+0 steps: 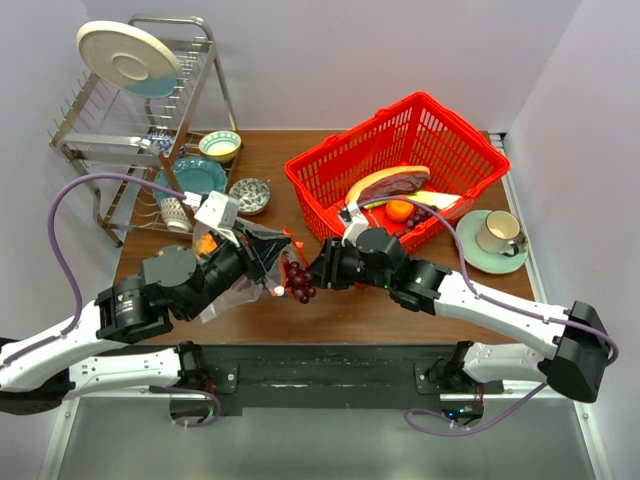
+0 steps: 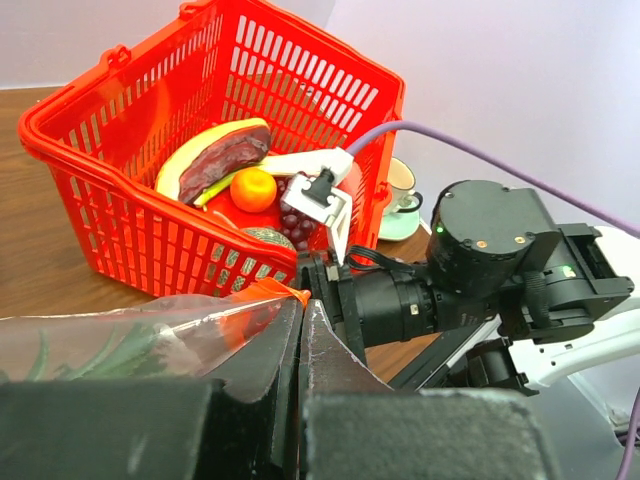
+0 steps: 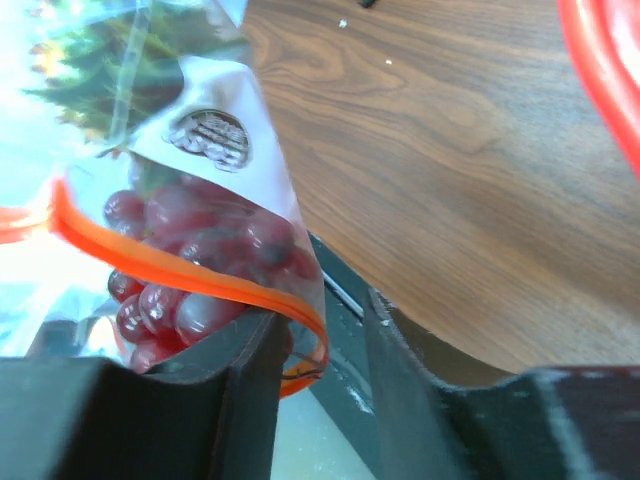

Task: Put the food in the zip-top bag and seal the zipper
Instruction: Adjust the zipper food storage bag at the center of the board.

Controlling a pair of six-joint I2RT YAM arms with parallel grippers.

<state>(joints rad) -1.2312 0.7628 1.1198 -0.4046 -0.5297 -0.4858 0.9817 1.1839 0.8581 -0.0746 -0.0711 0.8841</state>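
My left gripper (image 1: 262,265) (image 2: 300,310) is shut on the edge of the clear zip-top bag (image 1: 255,250) (image 2: 100,340) (image 3: 270,190), holding it up off the table. The pineapple's green crown (image 2: 110,350) (image 3: 110,50) shows through the film. The purple grape bunch (image 1: 298,283) (image 3: 215,245) hangs at the bag's mouth, partly behind the film. The red-orange zipper (image 3: 200,283) (image 2: 275,292) curves across the grapes. My right gripper (image 1: 315,272) (image 3: 320,310) is open right beside the grapes; the bag's corner, zipper and all, lies in the gap, against its left finger.
The red mesh basket (image 1: 400,150) (image 2: 90,170) stands at the back right with a pink-red slice (image 1: 385,185) and an orange (image 1: 398,210) inside. A cup on a green saucer (image 1: 498,235) sits right of it. A dish rack (image 1: 140,110), bowls (image 1: 220,145) and a teal plate (image 1: 195,178) fill the back left.
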